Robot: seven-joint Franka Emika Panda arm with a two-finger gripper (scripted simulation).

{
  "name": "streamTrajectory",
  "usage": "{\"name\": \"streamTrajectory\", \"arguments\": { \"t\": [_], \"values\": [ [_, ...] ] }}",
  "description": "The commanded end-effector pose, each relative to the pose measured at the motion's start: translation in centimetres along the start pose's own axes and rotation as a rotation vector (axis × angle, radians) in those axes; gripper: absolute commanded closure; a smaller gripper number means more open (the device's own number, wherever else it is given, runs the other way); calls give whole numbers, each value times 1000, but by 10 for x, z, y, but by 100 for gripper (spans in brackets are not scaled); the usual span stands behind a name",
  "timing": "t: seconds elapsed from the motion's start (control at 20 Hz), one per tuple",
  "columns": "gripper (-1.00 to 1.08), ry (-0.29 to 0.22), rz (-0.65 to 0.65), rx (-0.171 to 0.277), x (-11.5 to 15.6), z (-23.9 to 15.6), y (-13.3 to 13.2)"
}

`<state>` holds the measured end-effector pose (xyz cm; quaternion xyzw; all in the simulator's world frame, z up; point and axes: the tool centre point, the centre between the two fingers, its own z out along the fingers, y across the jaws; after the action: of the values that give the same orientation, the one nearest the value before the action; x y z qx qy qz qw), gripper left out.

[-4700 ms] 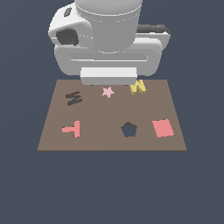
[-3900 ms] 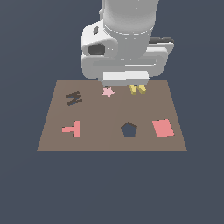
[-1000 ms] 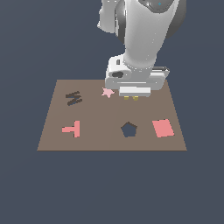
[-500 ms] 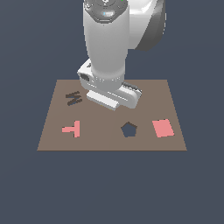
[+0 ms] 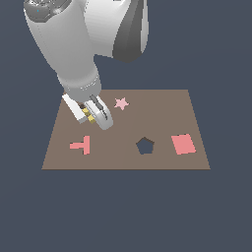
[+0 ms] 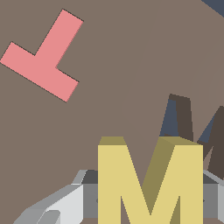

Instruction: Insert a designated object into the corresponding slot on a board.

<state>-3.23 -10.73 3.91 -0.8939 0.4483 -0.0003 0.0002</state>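
- Board (image 5: 167, 113) shows flat brown, no pattern.
- Pink star (image 5: 121, 103), pink T (image 6: 43, 57), pink square (image 5: 183, 144), all plain.
- Pentagon hole (image 5: 144, 145) reads dark navy.
- M block (image 6: 149, 181) is solid yellow.
- M slot (image 6: 199, 127) is dark brown-black.
- Gripper (image 5: 91, 112) is white and grey.

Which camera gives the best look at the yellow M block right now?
The wrist view. The yellow M block fills the foreground there, held between the gripper's fingers, with the dark M slot just beyond it. In the exterior view only a small yellow sliver shows between the fingers.
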Motion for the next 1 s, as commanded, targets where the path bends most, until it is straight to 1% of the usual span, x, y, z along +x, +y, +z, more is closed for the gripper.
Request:
{"name": "streamTrajectory", "arguments": {
  "t": [0.0,0.2,0.4,0.75,0.95],
  "values": [
    [108,0,88,0,11,-1,15],
    [108,0,184,0,21,-1,33],
    [108,-1,236,0,25,-2,43],
    [108,-1,241,-1,26,-1,45],
    [108,-1,240,0,25,7,45]
  ]
}}
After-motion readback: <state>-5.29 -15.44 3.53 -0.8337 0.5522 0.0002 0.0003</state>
